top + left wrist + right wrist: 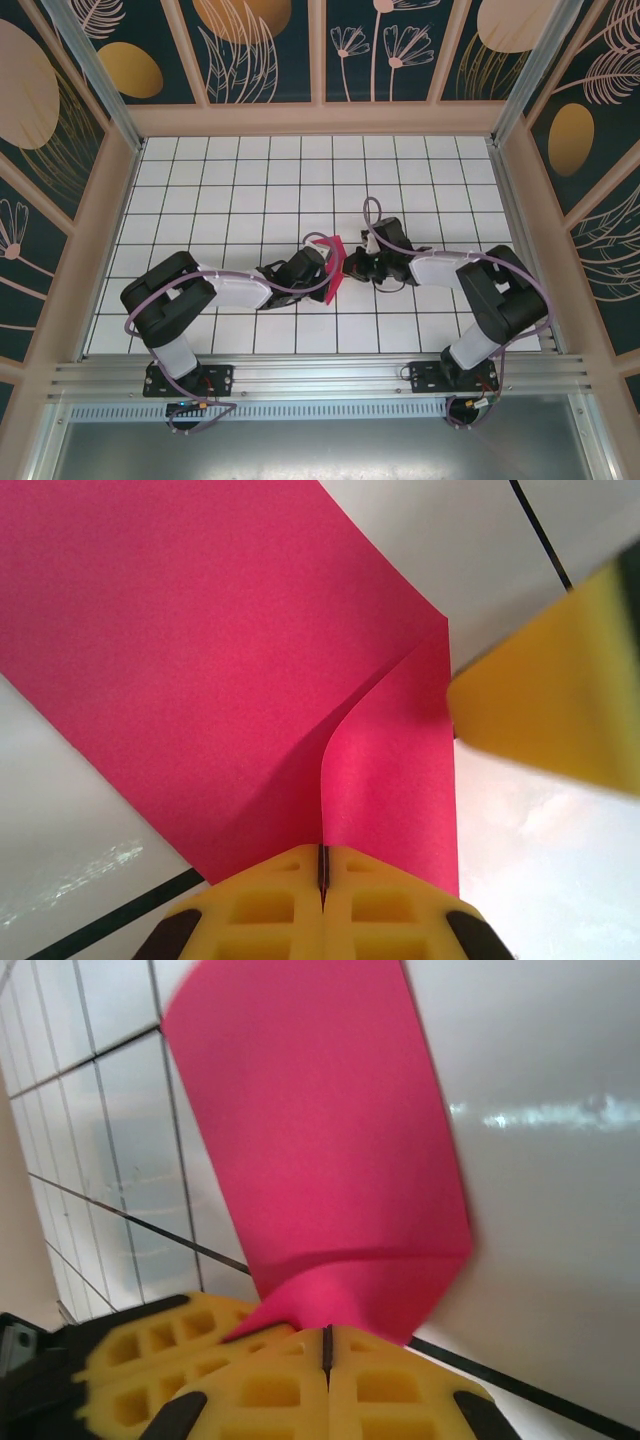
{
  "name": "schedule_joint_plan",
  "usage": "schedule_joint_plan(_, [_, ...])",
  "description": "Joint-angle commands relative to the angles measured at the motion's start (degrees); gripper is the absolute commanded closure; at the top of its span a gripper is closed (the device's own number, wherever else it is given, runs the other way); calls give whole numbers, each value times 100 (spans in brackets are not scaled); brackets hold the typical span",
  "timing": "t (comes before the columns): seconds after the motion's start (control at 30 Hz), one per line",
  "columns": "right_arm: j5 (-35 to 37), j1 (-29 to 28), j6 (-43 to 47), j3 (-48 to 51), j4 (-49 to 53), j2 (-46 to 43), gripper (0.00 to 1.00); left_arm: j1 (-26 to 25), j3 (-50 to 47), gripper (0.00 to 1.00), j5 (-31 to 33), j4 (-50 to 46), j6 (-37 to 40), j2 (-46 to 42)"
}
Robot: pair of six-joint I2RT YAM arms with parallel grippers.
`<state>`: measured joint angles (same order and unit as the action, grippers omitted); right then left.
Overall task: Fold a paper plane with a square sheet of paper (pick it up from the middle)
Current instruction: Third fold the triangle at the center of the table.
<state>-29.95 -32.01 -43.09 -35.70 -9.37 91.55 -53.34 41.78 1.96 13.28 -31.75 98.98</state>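
While left gripper (pixel 322 868) clamps square sheet of paper (pixel 200 630), you could tear it pulling too hard.

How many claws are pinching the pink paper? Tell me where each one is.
1. The left claw is shut on the pink paper from its left side; the right claw is shut at its folded right edge, not pinching it.
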Motion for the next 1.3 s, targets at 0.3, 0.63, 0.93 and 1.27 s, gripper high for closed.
schedule_joint_plan(0.3, [86,-138,-110,47,-61,160,96,35,-106,100,69,-261,-70,-28])
schedule_joint_plan(0.63, [-11,-370,-384,168,-271,-146,95,38,-152,100,39,-177,-109,-31])
schedule_joint_plan(0.93, [127,-458,-450,309,-415,386,96,39,-177,100,-11,-152,-95,-38])
schedule_joint_plan(1.27, [46,-670,-525,234,-327,-163,95,35,-197,100,9,-159,-112,-44])
